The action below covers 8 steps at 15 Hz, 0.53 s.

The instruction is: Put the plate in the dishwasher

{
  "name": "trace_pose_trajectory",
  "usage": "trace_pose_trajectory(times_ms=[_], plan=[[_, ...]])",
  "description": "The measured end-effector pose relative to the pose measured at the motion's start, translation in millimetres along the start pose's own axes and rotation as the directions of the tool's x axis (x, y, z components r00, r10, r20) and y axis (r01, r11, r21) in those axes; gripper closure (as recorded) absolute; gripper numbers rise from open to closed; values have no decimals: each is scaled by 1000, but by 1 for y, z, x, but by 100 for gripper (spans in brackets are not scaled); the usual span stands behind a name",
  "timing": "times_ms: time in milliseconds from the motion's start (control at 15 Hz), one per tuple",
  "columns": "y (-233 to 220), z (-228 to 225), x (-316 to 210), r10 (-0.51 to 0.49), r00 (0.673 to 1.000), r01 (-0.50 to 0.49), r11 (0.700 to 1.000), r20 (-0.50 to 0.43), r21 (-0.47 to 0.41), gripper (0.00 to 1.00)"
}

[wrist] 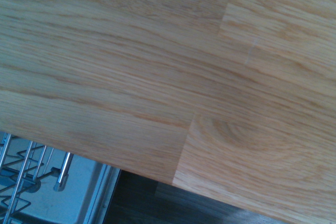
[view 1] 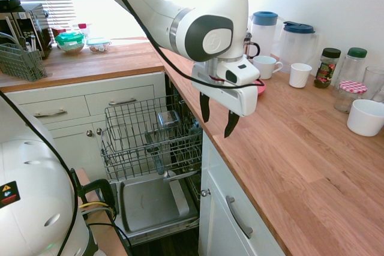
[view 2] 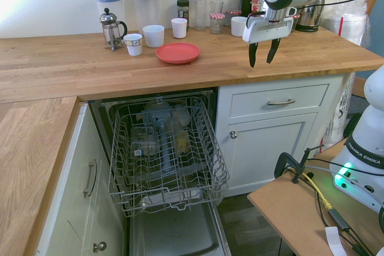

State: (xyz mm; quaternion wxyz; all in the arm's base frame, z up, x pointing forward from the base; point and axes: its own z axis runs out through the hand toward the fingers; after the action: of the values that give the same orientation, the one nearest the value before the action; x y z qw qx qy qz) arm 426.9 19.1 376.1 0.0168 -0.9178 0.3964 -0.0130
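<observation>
The fingers (view 2: pixel 264 57) hang spread and empty above the wooden surface (view 2: pixel 60 58), pointing down. One red plate (view 2: pixel 177 53) lies flat well to their left in the second exterior view, near two white cups. It looks light, stiff and slick; pinching its raised rim seems best. One dishwasher (view 2: pixel 165 148) stands open below, its rack pulled out.
</observation>
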Motion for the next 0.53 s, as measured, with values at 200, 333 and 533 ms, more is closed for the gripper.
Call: trace_pose_trajectory(times_ms=[200,333,533], plan=[[-5,0,-4,11,1000,-11,1000,-10,-7,0],[-17,-4,-3,22,1000,-22,1000,-20,5,0],[-44,-14,13,31,999,-30,999,-21,44,0]])
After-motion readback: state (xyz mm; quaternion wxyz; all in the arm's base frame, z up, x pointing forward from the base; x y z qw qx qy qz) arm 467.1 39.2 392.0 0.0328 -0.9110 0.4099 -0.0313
